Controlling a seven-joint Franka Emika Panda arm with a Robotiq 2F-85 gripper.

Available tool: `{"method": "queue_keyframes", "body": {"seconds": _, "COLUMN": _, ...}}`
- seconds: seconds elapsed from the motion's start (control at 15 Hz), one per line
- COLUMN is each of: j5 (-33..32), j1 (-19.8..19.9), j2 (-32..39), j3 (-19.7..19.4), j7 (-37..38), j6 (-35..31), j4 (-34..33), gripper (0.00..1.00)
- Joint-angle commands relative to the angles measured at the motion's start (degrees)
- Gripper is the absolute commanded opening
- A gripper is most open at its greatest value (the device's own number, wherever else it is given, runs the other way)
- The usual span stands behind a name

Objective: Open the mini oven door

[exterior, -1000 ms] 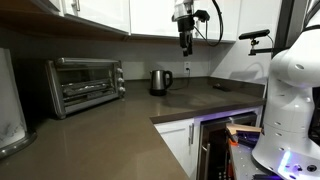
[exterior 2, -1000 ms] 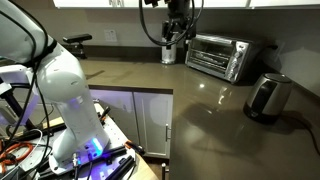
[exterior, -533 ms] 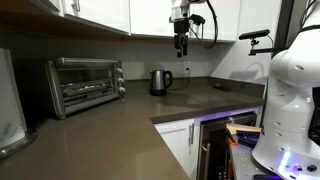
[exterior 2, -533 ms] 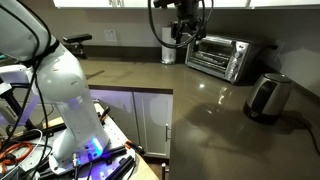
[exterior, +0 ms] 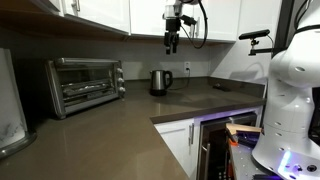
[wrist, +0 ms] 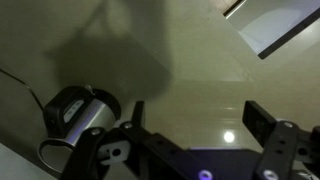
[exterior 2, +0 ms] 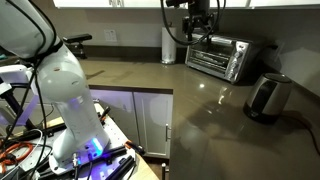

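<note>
The mini oven [exterior: 86, 86] stands on the brown counter against the back wall, also seen in an exterior view [exterior 2: 222, 55]. Its glass door [exterior: 82, 90] is shut, with the bar handle along the top. My gripper [exterior: 172, 43] hangs high in the air near the upper cabinets, above the kettle and apart from the oven; it also shows in an exterior view [exterior 2: 196, 27]. In the wrist view the gripper [wrist: 198, 118] is open and empty, with the counter far below. The oven is out of the wrist view.
A small steel kettle [exterior: 159, 82] stands on the counter beside the oven, also in the wrist view [wrist: 82, 115] and an exterior view [exterior 2: 265, 97]. White upper cabinets [exterior: 140, 15] hang close to the gripper. The robot's white base [exterior: 290, 156] stands by the counter end.
The gripper has risen and moved sideways toward the oven's side of the counter. It stays open. The oven door has not moved.
</note>
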State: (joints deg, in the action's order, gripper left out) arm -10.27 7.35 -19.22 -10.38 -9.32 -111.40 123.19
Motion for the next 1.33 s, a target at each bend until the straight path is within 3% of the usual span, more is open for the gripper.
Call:
{"method": "queue_keyframes", "body": {"seconds": 0.0, "j5": 4.1, "j1": -1.58, "j2": 2.8, "j3": -0.21, "j7": -3.51, "j6": -3.01, "j4": -3.54, "gripper": 1.0}}
{"method": "queue_keyframes", "body": {"seconds": 0.47, "j5": 7.01, "j1": -3.88, "j2": 7.11, "j3": 1.63, "j7": -4.46, "j6": -13.57, "j4": -6.08, "gripper": 1.0}}
{"method": "queue_keyframes", "body": {"seconds": 0.87, "j5": 5.78, "j1": -3.08, "j2": 5.98, "j3": 1.97, "j7": -2.63, "j6": -11.88, "j4": -4.81, "gripper": 1.0}}
{"method": "queue_keyframes", "body": {"seconds": 1.27, "j5": 12.02, "j1": -5.59, "j2": 8.78, "j3": 3.81, "j7": -1.87, "j6": -19.39, "j4": -1.9, "gripper": 1.0}}
